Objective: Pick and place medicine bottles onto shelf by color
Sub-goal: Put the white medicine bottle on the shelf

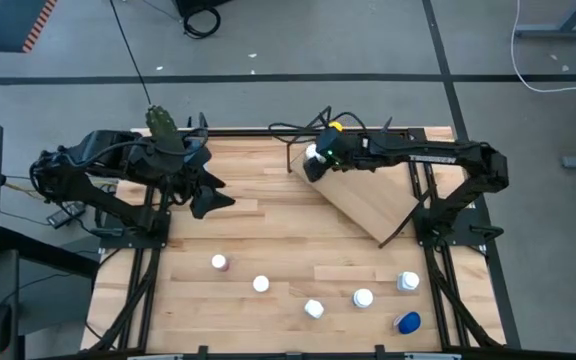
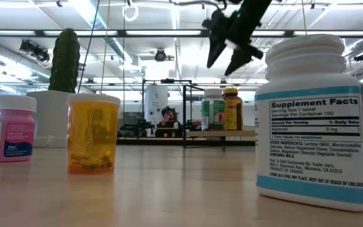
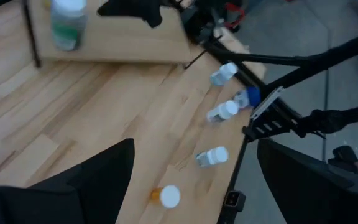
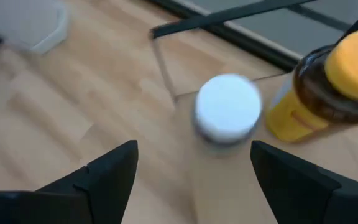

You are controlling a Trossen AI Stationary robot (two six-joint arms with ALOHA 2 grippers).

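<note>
We held right gripper (image 4: 191,180) above shelf's (image 1: 368,195) far corner, fingers apart, empty. White-capped bottle (image 4: 227,107) stood upright directly beneath, touching nothing of ours; yellow-capped bottle (image 4: 337,84) just beside it. Remaining bottles (image 1: 363,297) stood along table's near edge, well apart from both grippers. Left gripper (image 1: 206,192) hovered open over left half, nearer pink one (image 1: 219,263), we judged.

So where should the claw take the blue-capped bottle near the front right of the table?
The blue-capped bottle seems to stand upright, cap on top. Come straight down and close the claw across its body, not the cap.
</note>
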